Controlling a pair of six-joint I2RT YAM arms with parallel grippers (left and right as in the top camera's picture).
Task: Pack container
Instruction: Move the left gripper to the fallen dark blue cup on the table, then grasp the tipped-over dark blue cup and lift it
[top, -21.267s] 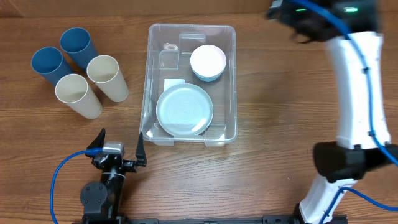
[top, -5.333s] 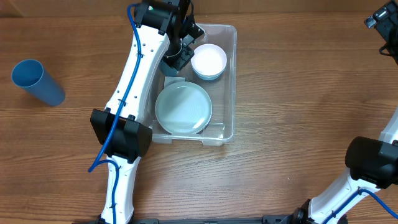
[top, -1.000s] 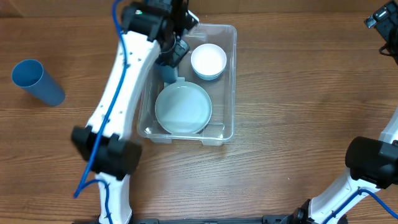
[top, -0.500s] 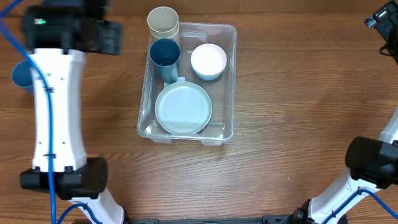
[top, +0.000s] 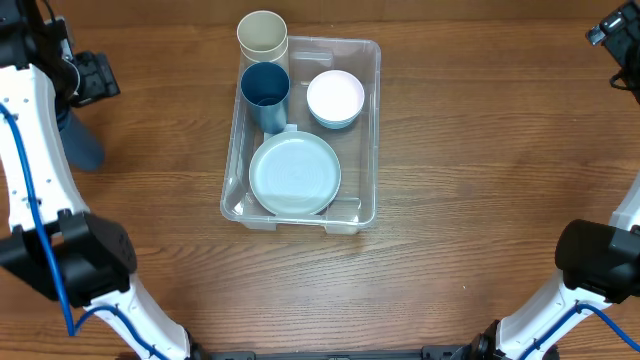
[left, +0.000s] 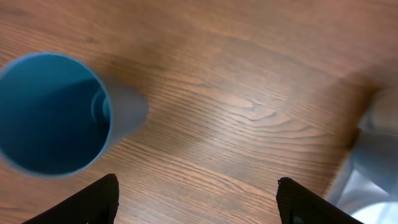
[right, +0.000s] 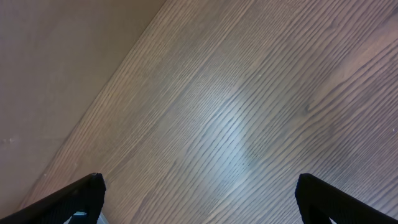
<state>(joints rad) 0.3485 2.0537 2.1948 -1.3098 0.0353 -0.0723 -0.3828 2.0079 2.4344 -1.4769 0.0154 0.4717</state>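
The clear container (top: 375, 130) sits mid-table and holds a pale plate (top: 295, 175), a white bowl (top: 335, 98) and an upright blue cup (top: 265, 90). A cream cup (top: 262, 35) stands at its far left corner. Another blue cup (top: 82, 142) stands on the table at the far left, partly hidden by my left arm. My left gripper (top: 88, 75) hovers just above and beyond it, open and empty. In the left wrist view the cup's mouth (left: 53, 112) is up-left of the open jaws (left: 199, 199). My right gripper (top: 612, 30) is open over bare wood (right: 199, 193).
The wooden table's far edge runs along the top of the overhead view. My right arm's base (top: 600, 265) stands at the right side. A blurred corner of the container (left: 373, 149) shows at the right of the left wrist view.
My left arm has swung away from the container to the far left, over the lone blue cup. The cream and blue cups now stand uncovered at the container's far left. The right arm is still.
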